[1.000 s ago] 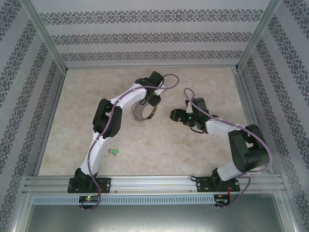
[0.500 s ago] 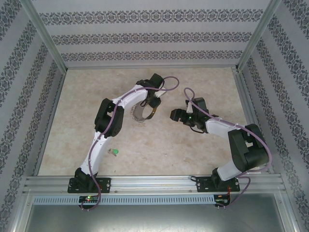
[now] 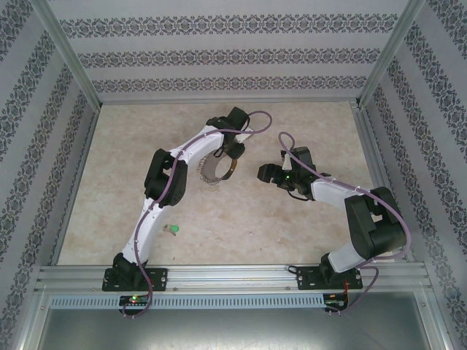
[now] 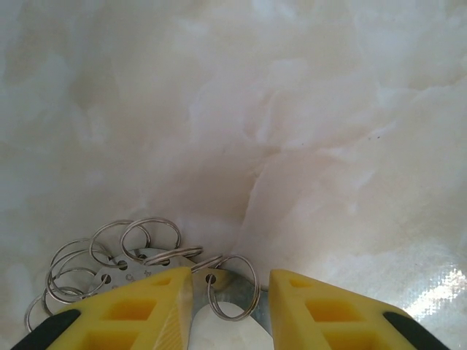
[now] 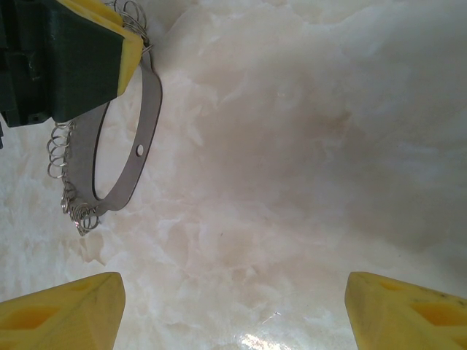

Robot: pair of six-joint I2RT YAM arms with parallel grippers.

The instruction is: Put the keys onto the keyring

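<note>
Pale marbled bench. Right pincer stood wide open and held nothing, pointed toward the ring. Left pincer was part open over the keyring at mid-bench, band flat and fringed with wire loops. Green-headed key lay loose near the front edge, well apart.
</note>
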